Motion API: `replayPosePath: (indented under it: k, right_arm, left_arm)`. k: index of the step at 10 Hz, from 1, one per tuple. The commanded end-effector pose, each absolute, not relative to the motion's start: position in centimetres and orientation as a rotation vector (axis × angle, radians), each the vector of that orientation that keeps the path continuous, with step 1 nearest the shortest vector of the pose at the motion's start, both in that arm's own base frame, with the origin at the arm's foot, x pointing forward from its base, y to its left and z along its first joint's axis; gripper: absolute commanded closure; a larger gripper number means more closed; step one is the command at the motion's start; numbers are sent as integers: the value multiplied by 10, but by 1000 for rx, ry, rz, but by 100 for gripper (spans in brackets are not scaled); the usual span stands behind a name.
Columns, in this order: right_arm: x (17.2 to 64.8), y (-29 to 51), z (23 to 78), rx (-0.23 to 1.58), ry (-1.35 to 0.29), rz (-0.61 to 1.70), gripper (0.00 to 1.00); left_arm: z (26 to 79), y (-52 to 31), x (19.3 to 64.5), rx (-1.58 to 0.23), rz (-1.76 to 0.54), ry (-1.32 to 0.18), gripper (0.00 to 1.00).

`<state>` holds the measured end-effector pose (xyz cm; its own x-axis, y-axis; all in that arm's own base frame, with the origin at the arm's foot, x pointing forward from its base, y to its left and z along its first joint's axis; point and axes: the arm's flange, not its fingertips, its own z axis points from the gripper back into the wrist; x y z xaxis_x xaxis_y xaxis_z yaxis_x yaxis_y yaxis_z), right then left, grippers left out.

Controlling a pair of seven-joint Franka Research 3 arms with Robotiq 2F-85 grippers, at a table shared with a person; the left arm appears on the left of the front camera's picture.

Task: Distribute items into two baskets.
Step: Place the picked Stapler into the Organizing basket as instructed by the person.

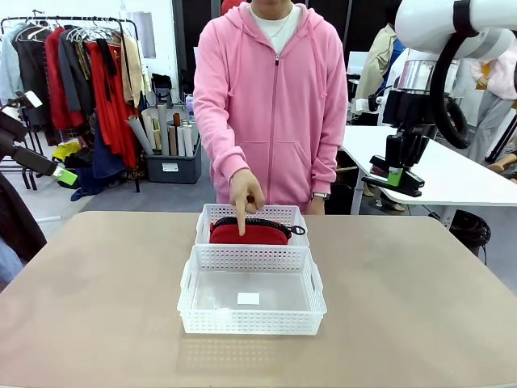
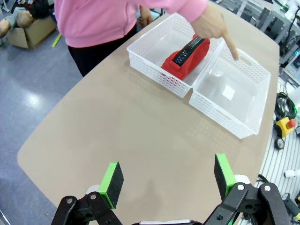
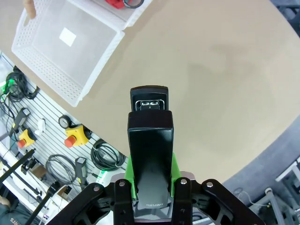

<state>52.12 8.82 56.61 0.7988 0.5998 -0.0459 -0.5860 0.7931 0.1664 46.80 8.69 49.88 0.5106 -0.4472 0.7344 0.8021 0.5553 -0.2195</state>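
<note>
Front: we saw the red pouch (image 1: 249,233) already in the far basket (image 1: 252,216); the person's hand (image 1: 245,192) pointed down at the empty near basket (image 1: 252,322), likely cueing the drop. Left wrist: our left gripper (image 2: 168,180) hung wide open over the table (image 2: 117,117). Right wrist: our right gripper (image 3: 151,180) clamped the black stapler (image 3: 150,140) above the table, presumably bound for that near basket.
</note>
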Motion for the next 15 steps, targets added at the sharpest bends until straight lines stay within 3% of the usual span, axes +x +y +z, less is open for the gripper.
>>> replayPosePath:
  k: [1, 10, 15]
  right_arm:
    - [521, 88, 568, 161, 91, 635, 80]
    - [517, 90, 567, 154, 98, 644, 80]
    - [465, 115, 565, 172, 83, 703, 80]
  left_arm:
    - [500, 87, 467, -602, -807, -681, 0]
    - [500, 87, 467, -602, -807, -681, 0]
    - [500, 87, 467, -602, -807, -681, 0]
